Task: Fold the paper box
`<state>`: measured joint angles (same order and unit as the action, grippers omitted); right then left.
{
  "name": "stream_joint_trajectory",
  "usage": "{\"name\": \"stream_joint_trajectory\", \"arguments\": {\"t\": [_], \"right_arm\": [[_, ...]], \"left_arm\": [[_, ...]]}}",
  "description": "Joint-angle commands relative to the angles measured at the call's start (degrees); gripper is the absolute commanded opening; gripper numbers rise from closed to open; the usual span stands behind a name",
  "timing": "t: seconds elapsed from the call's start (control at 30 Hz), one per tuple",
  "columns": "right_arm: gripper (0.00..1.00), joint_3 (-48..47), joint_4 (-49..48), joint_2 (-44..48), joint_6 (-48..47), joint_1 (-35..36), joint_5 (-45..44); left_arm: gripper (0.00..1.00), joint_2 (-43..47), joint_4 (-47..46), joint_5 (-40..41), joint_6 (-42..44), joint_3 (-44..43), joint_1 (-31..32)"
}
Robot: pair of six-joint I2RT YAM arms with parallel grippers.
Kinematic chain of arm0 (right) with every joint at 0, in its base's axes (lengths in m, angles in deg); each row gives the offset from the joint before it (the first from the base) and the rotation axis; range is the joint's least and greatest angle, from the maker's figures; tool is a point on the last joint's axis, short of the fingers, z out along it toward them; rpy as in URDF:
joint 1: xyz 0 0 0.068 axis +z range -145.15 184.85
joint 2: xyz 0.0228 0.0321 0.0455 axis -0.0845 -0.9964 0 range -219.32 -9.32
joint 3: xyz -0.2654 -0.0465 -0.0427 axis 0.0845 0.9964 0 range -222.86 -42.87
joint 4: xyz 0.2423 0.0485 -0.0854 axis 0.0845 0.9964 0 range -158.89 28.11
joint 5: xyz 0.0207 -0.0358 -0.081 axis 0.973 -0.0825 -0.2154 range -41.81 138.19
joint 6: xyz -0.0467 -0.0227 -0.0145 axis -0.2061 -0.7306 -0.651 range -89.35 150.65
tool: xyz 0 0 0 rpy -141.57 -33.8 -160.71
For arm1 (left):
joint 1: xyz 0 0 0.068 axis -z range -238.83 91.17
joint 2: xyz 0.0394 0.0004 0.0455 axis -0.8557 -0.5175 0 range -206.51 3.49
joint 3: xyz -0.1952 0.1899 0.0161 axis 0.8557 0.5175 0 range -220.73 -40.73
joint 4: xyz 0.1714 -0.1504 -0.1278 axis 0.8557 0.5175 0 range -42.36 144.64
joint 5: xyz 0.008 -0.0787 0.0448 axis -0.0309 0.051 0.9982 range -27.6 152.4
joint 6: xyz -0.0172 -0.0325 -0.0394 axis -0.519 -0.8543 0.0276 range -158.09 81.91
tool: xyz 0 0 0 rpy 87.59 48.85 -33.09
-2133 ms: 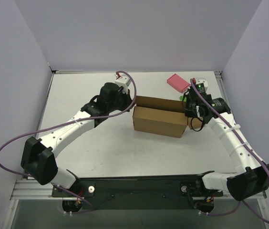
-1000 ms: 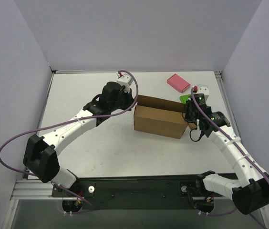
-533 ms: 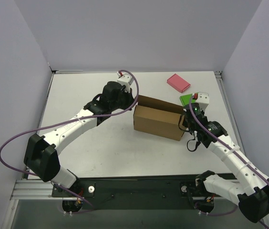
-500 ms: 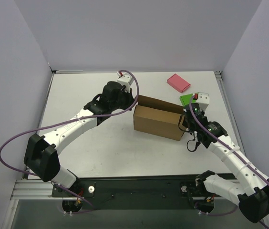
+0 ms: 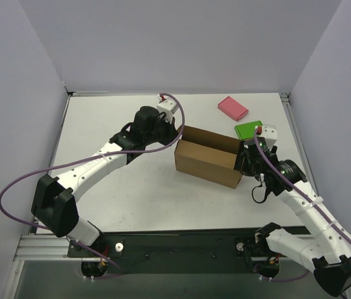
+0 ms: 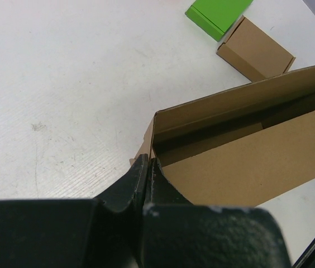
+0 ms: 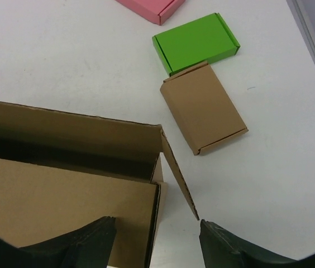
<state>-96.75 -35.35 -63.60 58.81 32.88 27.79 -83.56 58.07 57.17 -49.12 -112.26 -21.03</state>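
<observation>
Clutter beside paper box (image 5: 206,163): green block (image 5: 248,129), brown block (image 7: 203,114), pink block (image 5: 233,108); left gripper (image 6: 147,162) clenched, right gripper (image 7: 154,223) released.

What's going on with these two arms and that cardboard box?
Two robot arms are folding a brown box. The left hand is shut at the box's left corner; whether it pinches cardboard isn't clear. The right hand is open at the right end, its fingers either side of a loose side flap. The box's top is open.
</observation>
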Motion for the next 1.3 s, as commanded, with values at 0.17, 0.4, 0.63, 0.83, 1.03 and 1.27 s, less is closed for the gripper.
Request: {"name": "stream_joint_trajectory", "arguments": {"t": [0.17,0.4,0.63,0.83,1.03,1.27], "right_arm": [[0.72,-9.1,5.8,-1.5,-5.7,-1.9,0.6],[0.66,-12.6,5.1,-4.5,-11.4,-4.6,1.2],[0.49,-12.1,5.1,-6.7,-12.0,-4.7,2.4],[0.30,-12.4,5.7,-8.1,-12.4,-4.8,2.3],[0.01,-14.7,6.0,-9.4,-10.7,-5.1,6.0],[0.00,-17.4,7.5,-11.9,-7.2,-6.1,10.9]], "left_arm": [[0.00,-1.8,7.3,-2.9,2.5,0.2,0.7],[0.00,-1.7,7.5,-2.8,2.7,0.1,0.7],[0.00,-1.6,7.8,-2.8,2.7,-0.2,0.7],[0.00,-1.6,7.7,-2.8,2.7,-0.1,0.7],[0.00,-1.5,7.6,-2.8,2.4,0.1,1.0],[0.00,-1.9,7.6,-2.1,2.2,0.1,1.6]]}}
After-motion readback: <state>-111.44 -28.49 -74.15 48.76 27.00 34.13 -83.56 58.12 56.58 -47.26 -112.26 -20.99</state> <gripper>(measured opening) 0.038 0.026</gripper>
